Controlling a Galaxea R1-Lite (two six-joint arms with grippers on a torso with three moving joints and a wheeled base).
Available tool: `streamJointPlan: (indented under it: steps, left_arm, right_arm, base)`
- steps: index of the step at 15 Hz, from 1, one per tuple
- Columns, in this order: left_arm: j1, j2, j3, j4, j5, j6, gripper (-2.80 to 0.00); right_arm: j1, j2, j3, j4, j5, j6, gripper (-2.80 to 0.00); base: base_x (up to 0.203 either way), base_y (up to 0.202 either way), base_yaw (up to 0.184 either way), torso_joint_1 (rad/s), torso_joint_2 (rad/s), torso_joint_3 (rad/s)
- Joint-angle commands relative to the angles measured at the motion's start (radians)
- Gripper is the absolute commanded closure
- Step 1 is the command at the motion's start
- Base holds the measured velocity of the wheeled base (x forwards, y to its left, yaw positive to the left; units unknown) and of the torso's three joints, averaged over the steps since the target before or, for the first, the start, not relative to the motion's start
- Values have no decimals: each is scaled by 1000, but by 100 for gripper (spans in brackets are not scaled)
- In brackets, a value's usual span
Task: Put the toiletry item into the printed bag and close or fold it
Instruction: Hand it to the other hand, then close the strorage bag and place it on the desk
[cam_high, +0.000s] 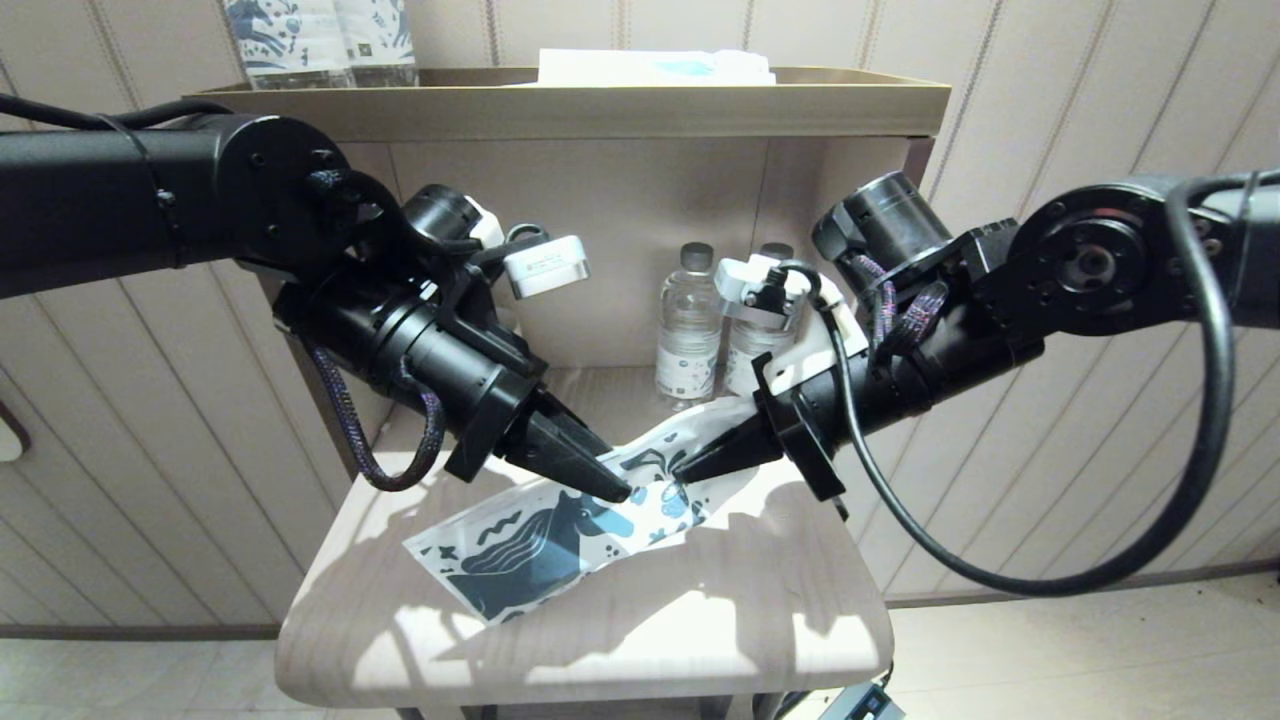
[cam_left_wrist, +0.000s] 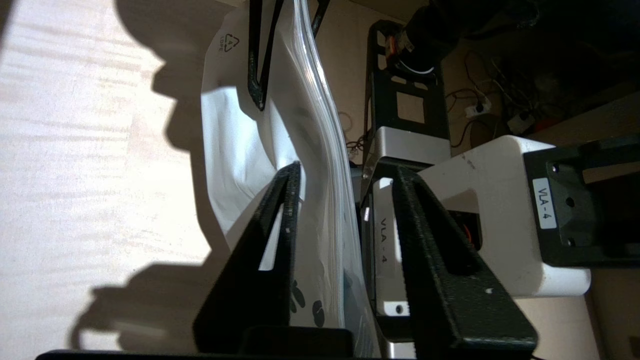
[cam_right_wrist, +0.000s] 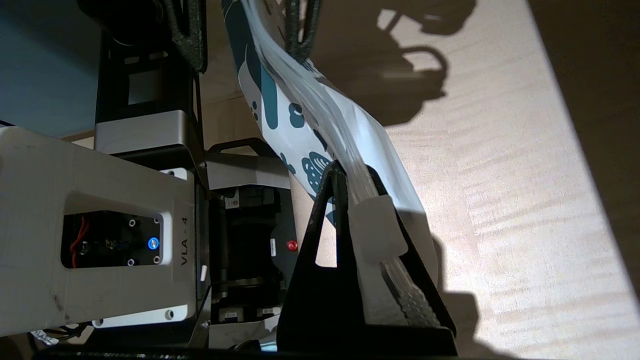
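Observation:
The printed bag (cam_high: 520, 545), white with a dark blue animal print, lies slanted across the wooden table (cam_high: 700, 620), its zip edge lifted at the far end. My right gripper (cam_high: 678, 472) is shut on that zip edge; in the right wrist view the ribbed strip and its white slider (cam_right_wrist: 377, 230) sit between the fingers (cam_right_wrist: 356, 172). My left gripper (cam_high: 625, 492) is close by on the same edge. It stands open, with the bag's edge (cam_left_wrist: 320, 125) running loose between its fingers (cam_left_wrist: 347, 170). The toiletry item is hidden from view.
Two clear water bottles (cam_high: 688, 330) stand at the back of the table behind the grippers. A shelf (cam_high: 560, 100) overhead carries blue-and-white printed packs (cam_high: 320, 40). The table's front edge is near; walls close in on both sides.

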Motion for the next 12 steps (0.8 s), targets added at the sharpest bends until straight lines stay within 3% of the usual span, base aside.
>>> streamJointPlan:
  steps: [1,7,12]
  left_arm:
    - [4,-6,9,-21,-21,-1,-280]
    - [27,6,-5,-135,-92,-30,-280]
    - [22,34,-41,-221,-88,-66,-280]
  right_arm:
    - [4,-1,1,3,4,3,0]
    - [72,23,-41,5,-28,48,0]
    - [92,27,-61,6,-37,66,0]
  base:
    - [0,0,0,0,0,0]
    - [0,0,0,0,0,0]
    - [0,0,0,0,0,0]
